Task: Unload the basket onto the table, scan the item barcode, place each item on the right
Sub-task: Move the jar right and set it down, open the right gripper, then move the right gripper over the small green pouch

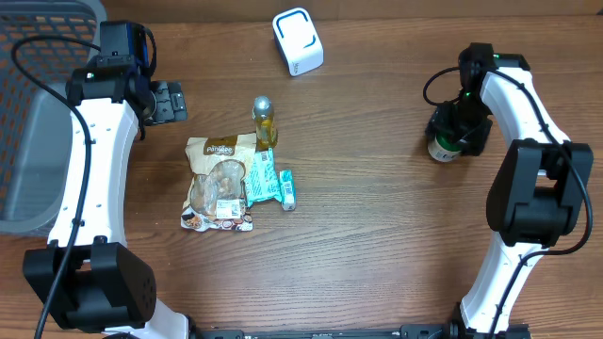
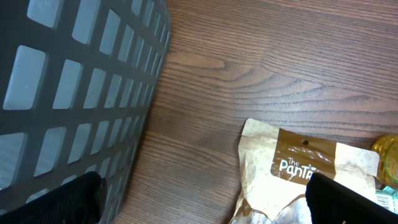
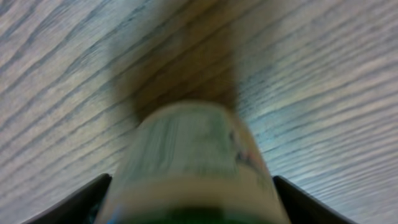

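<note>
Your right claw (image 3: 191,182) sits low over a small jar (image 3: 186,146) with a green cap, one dark finger (image 3: 78,200) on each side of it. The fingers lie close against the jar's sides, but the wrist view is too blurred for you to tell whether they are pressing it or just flanking it. The jar stands upright on the tabletop (image 1: 377,226), far right, well apart from everything else. Its label shows pale stripes and some green print, none of it readable.

Your left claw (image 1: 171,100) is spread wide with nothing between its fingers. It hangs above bare wood between the grey basket (image 2: 68,93) and the snack bag (image 2: 298,162).

The only writing you can read is on that brown and cream bag: "The" and below it "PanT", the rest hidden behind the finger. A teal packet (image 1: 267,177) lies against the bag's right edge, its print too small to make out. A bottle of yellow liquid (image 1: 265,121) sits just above both. The white scanner (image 1: 298,41) rests at the far edge.
</note>
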Robot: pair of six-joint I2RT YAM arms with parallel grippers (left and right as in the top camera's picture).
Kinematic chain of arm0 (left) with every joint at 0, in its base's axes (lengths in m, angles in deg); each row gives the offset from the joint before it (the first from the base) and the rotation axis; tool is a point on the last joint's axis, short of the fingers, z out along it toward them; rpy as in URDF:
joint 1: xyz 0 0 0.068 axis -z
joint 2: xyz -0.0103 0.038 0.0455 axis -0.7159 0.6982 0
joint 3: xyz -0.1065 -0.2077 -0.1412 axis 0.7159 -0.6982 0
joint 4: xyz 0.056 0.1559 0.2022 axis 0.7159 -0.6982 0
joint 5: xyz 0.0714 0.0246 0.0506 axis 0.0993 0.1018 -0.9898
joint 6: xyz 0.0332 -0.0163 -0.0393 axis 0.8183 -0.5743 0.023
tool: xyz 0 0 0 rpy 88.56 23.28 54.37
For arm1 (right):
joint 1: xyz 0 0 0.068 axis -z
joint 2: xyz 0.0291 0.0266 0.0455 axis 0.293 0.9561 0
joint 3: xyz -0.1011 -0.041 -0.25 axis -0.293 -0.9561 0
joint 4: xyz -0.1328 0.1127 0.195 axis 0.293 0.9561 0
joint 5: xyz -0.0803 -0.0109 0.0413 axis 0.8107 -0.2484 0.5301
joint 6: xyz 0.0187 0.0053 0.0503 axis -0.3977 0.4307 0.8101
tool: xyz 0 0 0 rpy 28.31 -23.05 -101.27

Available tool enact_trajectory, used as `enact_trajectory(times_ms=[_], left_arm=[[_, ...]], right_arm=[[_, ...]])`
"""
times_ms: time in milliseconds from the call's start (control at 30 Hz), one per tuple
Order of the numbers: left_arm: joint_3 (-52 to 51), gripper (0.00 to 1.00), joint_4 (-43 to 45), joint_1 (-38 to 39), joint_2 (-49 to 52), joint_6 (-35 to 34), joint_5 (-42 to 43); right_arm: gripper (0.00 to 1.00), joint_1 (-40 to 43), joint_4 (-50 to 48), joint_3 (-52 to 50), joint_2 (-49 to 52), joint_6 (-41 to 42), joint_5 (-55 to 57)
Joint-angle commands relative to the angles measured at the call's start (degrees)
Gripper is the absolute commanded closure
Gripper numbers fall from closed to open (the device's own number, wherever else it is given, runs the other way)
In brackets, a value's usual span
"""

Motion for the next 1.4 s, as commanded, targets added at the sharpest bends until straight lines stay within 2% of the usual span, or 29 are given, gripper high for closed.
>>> enact_trajectory(times_ms=[0,67,167,333,533,700,900,1100,1233,1300,1333,1367], left_arm=[[1.2,0.01,0.1,-0.6,-0.7,0.9,0.1],[1.2,0.01,0.1,-0.6,-0.7,0.9,0.1],[1.2,0.0,0.1,-0.6,-0.7,0.9,0.1],[1.2,0.0,0.1,-0.6,-0.7,0.9,0.1],[1.2,0.0,0.1,-0.6,-0.7,0.9,0.1],[1.2,0.0,0.1,-0.6,-0.7,0.9,0.1],[1.2,0.0,0.1,-0.6,-0.7,0.9,0.1],[1.2,0.0,0.1,-0.6,-0.7,0.9,0.1],[1.2,0.01,0.1,-0.6,-0.7,0.9,0.1],[1.2,0.0,0.1,-0.6,-0.7,0.9,0.1],[1.2,0.0,0.1,-0.6,-0.7,0.9,0.1],[1.2,0.0,0.1,-0.6,-0.7,0.9,0.1]], right_arm=[[0.11,-0.1,0.0,0.2,-0.7,0.2,0.2],[0.05,-0.1,0.0,0.2,-0.7,0.3,0.2],[0.04,-0.1,0.9,1.1,-1.0,0.3,0.7],[0.05,-0.3,6.2,7.2,-4.3,0.2,4.7],[0.11,-2.8,10.2,11.6,-11.7,-1.6,2.8],[0.16,-7.0,12.4,11.6,-14.5,-5.7,-5.5],[0.17,-15.4,12.7,10.0,-14.3,-5.8,-9.7],[0.16,-23.5,12.9,9.2,-14.3,-0.9,-9.7],[0.14,-28.4,12.7,8.4,-14.3,1.2,-9.6],[0.1,-30.1,12.1,7.8,-14.3,2.2,-9.6],[0.02,-30.8,11.6,7.6,-14.3,2.2,-9.6],[0.0,-31.5,11.1,7.3,-14.2,2.2,-9.6]])
